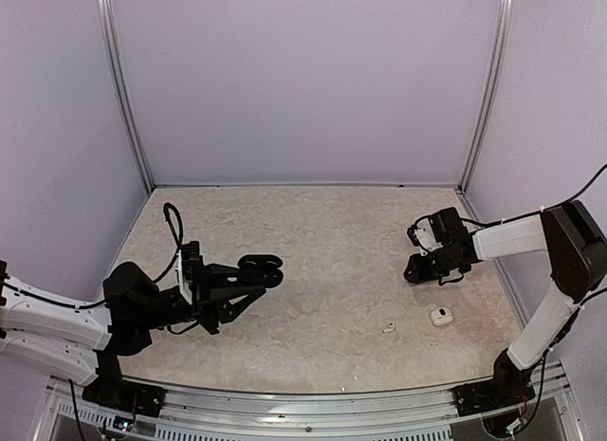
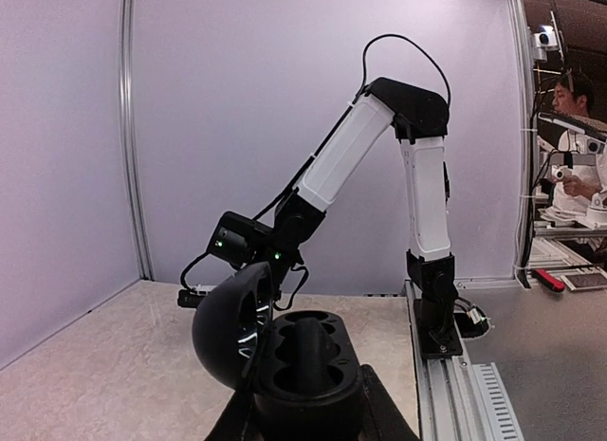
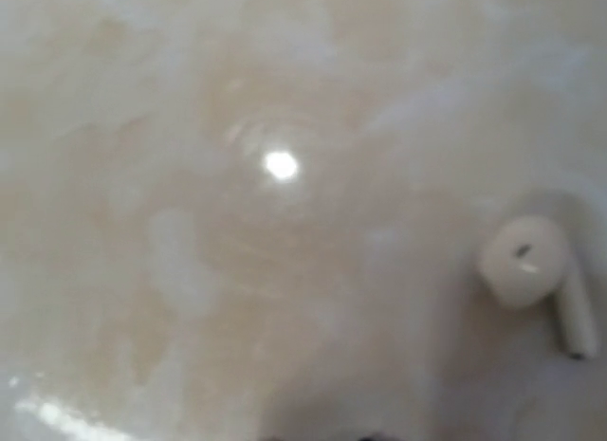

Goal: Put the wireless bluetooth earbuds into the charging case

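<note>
Left end effector (image 1: 256,272) grips the open black case (image 2: 303,365); right end effector (image 1: 429,263), gap unclear, prob should go 4 o'clock for the white earbud (image 3: 536,280) pickup.

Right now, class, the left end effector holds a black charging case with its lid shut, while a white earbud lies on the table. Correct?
Not quite: the lid is open, not shut, as the left wrist view shows. The left end effector does hold the black charging case, and a white earbud lies on the table.
</note>
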Motion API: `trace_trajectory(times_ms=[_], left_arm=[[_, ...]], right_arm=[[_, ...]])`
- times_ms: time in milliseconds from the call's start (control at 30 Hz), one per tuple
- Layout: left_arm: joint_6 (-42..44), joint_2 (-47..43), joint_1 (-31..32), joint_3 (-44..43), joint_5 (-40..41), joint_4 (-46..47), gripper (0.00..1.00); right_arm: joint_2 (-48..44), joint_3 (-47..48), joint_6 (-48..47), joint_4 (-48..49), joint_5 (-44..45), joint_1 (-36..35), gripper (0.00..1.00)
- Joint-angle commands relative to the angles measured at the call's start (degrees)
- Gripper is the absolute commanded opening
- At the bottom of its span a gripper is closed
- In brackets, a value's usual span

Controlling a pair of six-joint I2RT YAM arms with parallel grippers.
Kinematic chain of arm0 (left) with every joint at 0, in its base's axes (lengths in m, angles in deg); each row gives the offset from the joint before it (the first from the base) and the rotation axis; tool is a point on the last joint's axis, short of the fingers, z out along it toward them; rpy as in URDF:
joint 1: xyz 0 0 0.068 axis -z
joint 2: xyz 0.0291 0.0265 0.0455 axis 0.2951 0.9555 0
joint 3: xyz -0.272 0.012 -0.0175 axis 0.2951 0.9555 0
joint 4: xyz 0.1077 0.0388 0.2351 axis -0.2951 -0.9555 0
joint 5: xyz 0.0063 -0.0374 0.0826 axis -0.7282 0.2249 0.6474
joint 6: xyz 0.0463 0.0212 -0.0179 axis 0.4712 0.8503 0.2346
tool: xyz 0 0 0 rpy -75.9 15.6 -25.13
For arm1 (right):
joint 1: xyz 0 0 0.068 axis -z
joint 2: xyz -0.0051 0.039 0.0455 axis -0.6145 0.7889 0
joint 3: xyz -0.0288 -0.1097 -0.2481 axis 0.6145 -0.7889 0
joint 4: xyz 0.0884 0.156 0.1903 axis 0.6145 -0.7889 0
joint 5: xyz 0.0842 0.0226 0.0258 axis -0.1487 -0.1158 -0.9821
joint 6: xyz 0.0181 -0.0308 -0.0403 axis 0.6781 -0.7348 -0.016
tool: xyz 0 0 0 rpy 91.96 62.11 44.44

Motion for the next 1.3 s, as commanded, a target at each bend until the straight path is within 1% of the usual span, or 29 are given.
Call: trace_trajectory(times_ms=[0, 167, 367, 467, 533, 633, 700, 833, 933, 1000, 1067, 1267], left_arm=[[0.12, -1.14, -0.38, 0.41, 0.50, 0.82, 0.00], [-0.05, -1.43, -0.38, 0.32, 0.53, 0.56, 0.00], [-0.27, -2.15, -0.32, 0.14, 0.64, -0.39, 0.00], [-0.26, -2.63, -0.29, 0.14, 0.79, -0.85, 0.00], [-0.28, -2.87, -0.16, 0.14, 0.84, -1.15, 0.00], [-0.21, -3.64, 0.04, 0.30, 1.18, -2.00, 0.00], [-0.03, -4.33, 0.13, 0.47, 1.73, -2.58, 0.00], [0.16, -4.94, 0.15, 0.76, 1.95, -2.63, 0.00], [0.07, -4.47, 0.23, 0.76, 1.75, -2.16, 0.00], [0.07, -4.34, 0.23, 0.84, 1.68, -2.01, 0.00], [0.16, -4.48, 0.23, 0.92, 1.70, -2.01, 0.00], [0.27, -4.62, 0.15, 1.11, 1.76, -1.72, 0.00]], right_arm=[[0.24, 1.10, -2.91, 0.91, -5.97, -1.09, 0.24], [0.32, 2.80, -4.88, 2.04, -10.55, -6.72, 0.21], [4.09, 8.55, -6.67, 2.35, -15.67, -17.33, 0.20], [7.16, 12.00, -7.66, 1.32, -15.99, -21.03, 0.22], [7.93, 13.72, -8.14, 0.33, -15.50, -21.78, 0.24], [5.58, 14.09, -8.95, -0.97, -11.34, -21.63, 0.29], [3.61, 13.57, -9.60, -2.37, -9.53, -20.05, 0.33], [0.81, 11.49, -9.91, -6.09, -4.51, -13.45, 0.35], [1.72, 12.06, -9.17, -9.73, -1.61, -8.89, 0.37], [2.63, 12.18, -8.60, -10.88, -0.99, -7.66, 0.39], [3.70, 11.99, -7.95, -11.24, -2.29, -7.01, 0.40], [6.05, 11.46, -7.70, -11.17, -4.89, -6.92, 0.45]])
